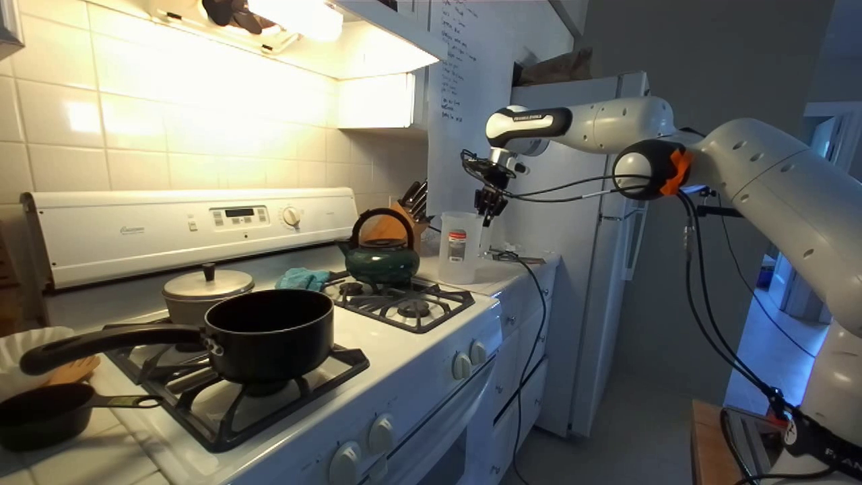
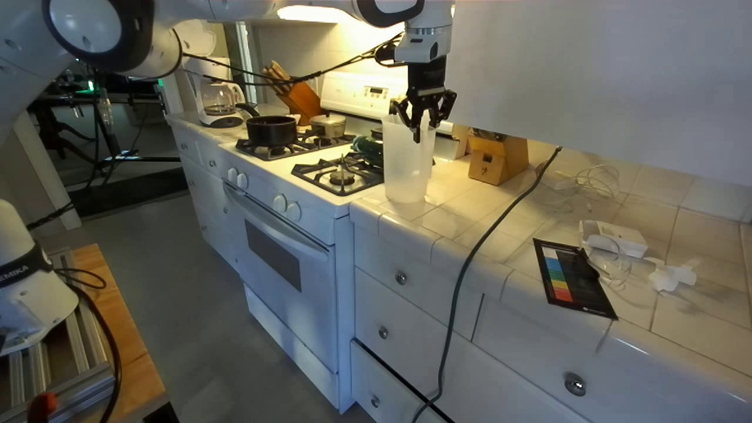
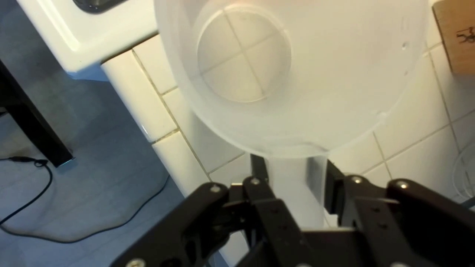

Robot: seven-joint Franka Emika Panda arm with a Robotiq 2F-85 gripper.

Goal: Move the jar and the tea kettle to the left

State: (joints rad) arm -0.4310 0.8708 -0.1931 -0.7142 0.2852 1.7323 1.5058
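Pinching the frosted jar (image 2: pixel 406 167) by its handle, the claw (image 3: pixel 295 176) has one black finger pressed on each side, just the handle between them! Below it the jar stands upright on the tiled desk (image 2: pixel 464 220), right beside the stove (image 1: pixel 384 339), its round base letting the tile lines show through. Next out, there's the tea kettle (image 1: pixel 382 263), dark green, lid on, handle arched over the top, sitting toward the stove's back at the jar's end. In an exterior view the knife block (image 1: pixel 381 228) shows behind it, black-handled knives (image 1: pixel 418 200) poking out. Across the stove, a black long-handled pot (image 1: pixel 269 343) sits uncovered, dark inside. Beyond, a pale metal pot (image 1: pixel 192 308) wears its lid, contents hidden; a small black pan (image 1: pixel 44 421) rests past the stove.
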